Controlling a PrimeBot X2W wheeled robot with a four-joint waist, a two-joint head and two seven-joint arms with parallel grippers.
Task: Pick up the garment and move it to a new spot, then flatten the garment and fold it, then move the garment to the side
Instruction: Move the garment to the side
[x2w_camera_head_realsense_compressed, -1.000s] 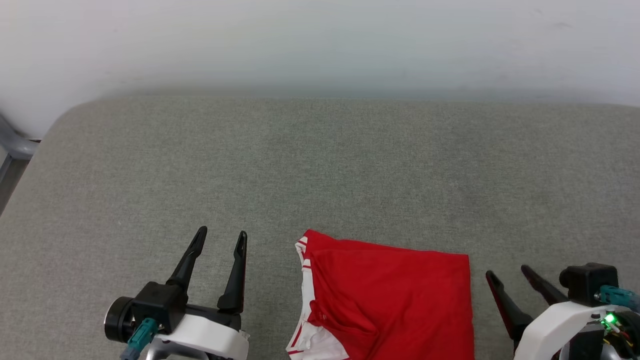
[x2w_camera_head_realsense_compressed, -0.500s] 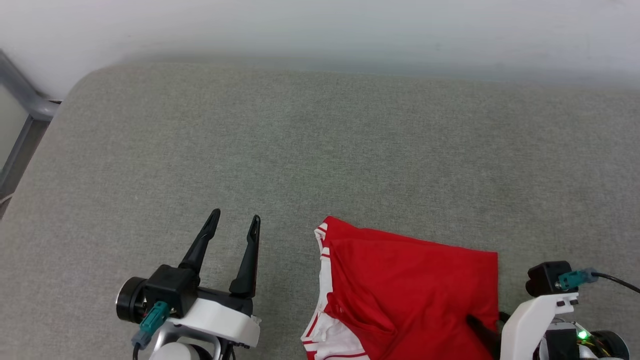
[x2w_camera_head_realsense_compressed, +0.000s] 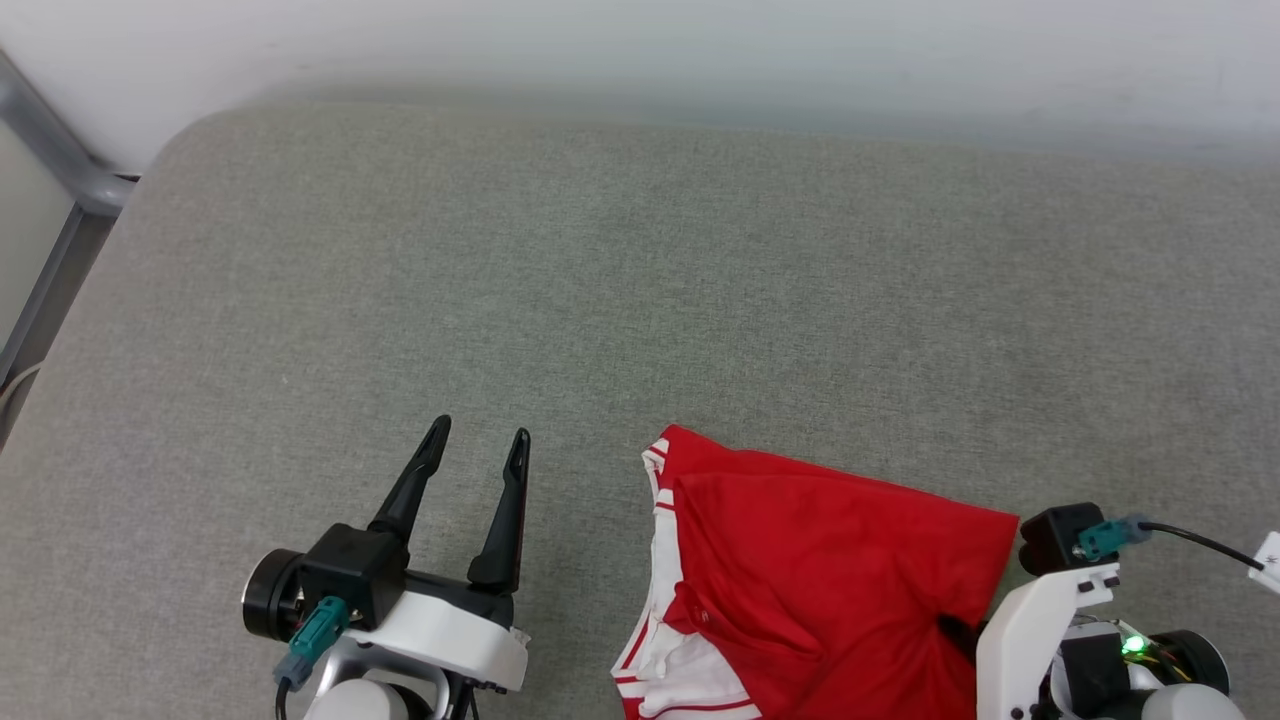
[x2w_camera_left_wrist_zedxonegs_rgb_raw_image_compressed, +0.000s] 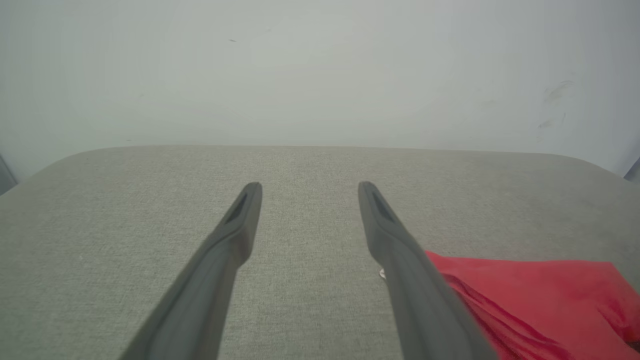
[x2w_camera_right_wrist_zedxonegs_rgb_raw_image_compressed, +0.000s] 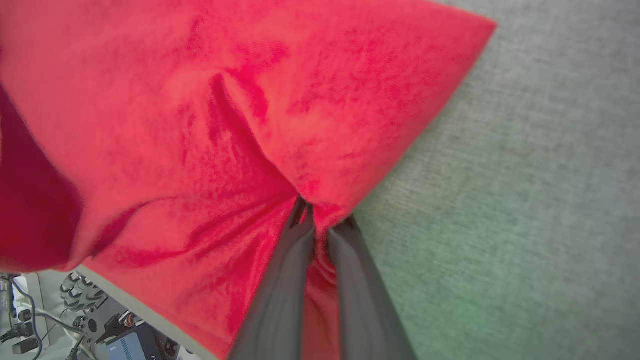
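Garment (x2w_camera_head_realsense_compressed: 820, 570) lies folded, far edge running left-right, white-striped side facing left; right gripper (x2w_camera_right_wrist_zedxonegs_rgb_raw_image_compressed: 322, 212) pinches its right edge, left gripper (x2w_camera_head_realsense_compressed: 480, 428) spread.

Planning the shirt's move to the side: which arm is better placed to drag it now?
Right: the right claw pinches the garment at its edge; the left claw is open, apart from it.
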